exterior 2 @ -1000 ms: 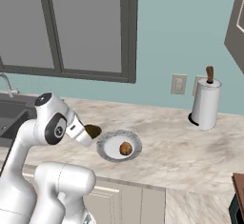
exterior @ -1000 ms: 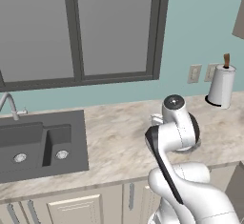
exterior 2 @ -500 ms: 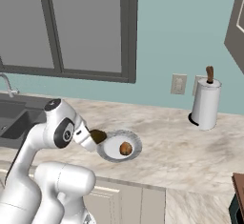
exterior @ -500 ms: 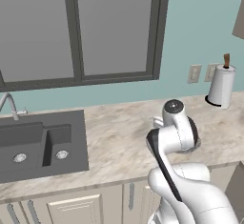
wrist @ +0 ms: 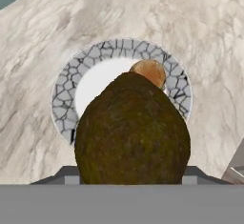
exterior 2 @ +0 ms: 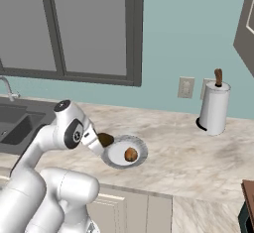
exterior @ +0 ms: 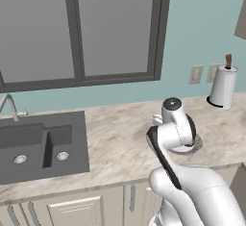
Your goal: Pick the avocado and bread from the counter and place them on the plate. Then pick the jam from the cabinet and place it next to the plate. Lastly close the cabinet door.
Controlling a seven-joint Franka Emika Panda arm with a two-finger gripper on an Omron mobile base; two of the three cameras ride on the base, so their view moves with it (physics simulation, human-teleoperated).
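Beige counter [exterior 2: 198, 157], plate [exterior 2: 140, 147] holding bread [exterior 2: 130, 154] — gripper [exterior 2: 101, 140] clamped on avocado [wrist: 132, 130], fingertips showing on either side of it

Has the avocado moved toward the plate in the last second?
Yes. In the right base view the avocado, shut in the claw, has moved right to the plate's left rim, closer to the bread.

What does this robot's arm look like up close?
The arm is made of smooth, rounded white shells, thick at the base and slimmer higher up. Dark grey rings and a dark strip mark its joints, and one joint ends in a round grey cap. No loose cables or lettering show. The tool sits on a short white wrist.
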